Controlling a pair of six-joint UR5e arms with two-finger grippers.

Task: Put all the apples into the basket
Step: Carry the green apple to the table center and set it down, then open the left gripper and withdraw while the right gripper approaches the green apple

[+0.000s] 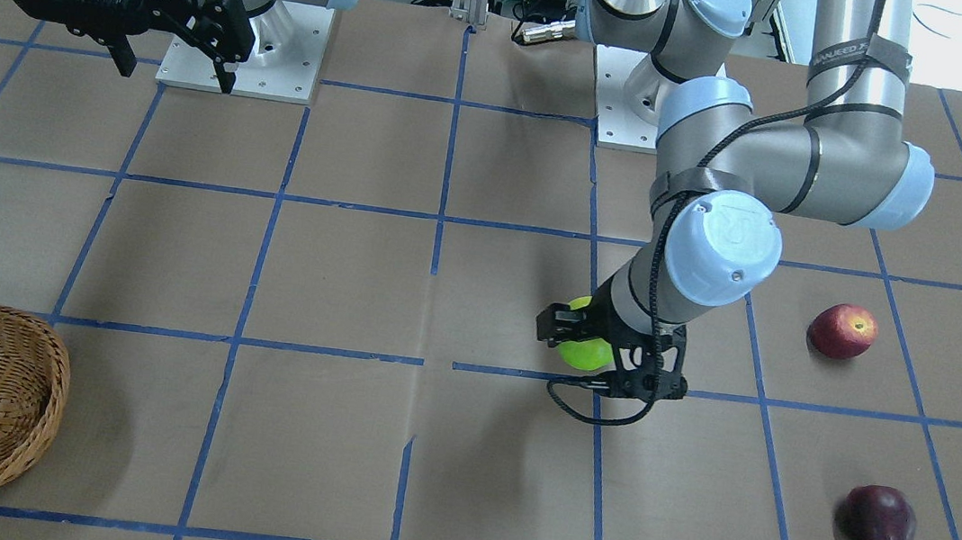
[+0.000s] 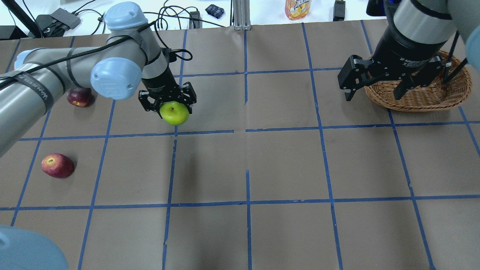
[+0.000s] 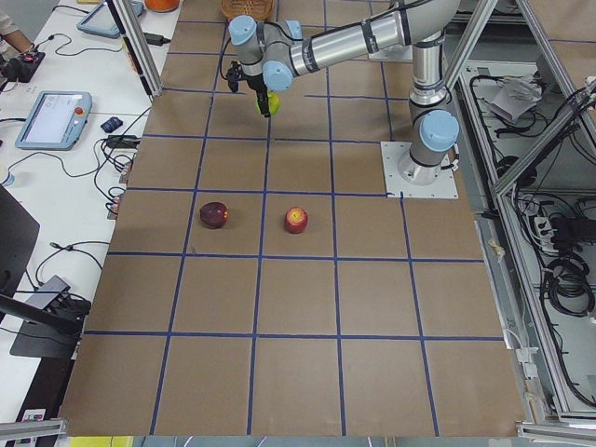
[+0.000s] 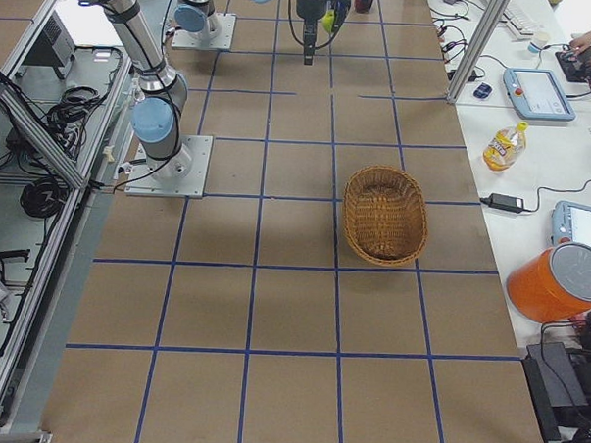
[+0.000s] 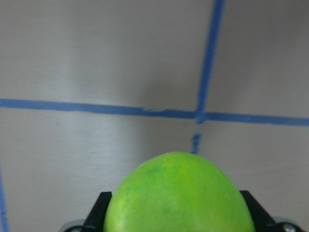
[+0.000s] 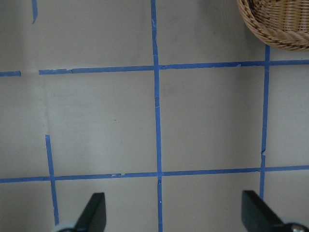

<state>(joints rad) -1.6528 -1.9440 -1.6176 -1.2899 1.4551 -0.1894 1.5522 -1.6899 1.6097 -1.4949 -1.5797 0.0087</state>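
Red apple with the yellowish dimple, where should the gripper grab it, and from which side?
Best come straight down on the red apple and close across its round middle. It lies alone on the table, free all round, tilted with its dimple off to one side, so grip the smooth flanks.

Black left pincer point(image 2: 172, 109) has a lime-green apple point(image 2: 174, 114) in it, the red apple point(image 2: 57, 165) with a yellowish dimple and the dark maroon apple point(image 2: 79, 97) are off to its side, the light-brown woven basket point(image 2: 423, 98) is by the black right pincer point(image 2: 373, 93), and the surface point(image 2: 285, 165) is brown with blue grid lines point(image 2: 285, 129).
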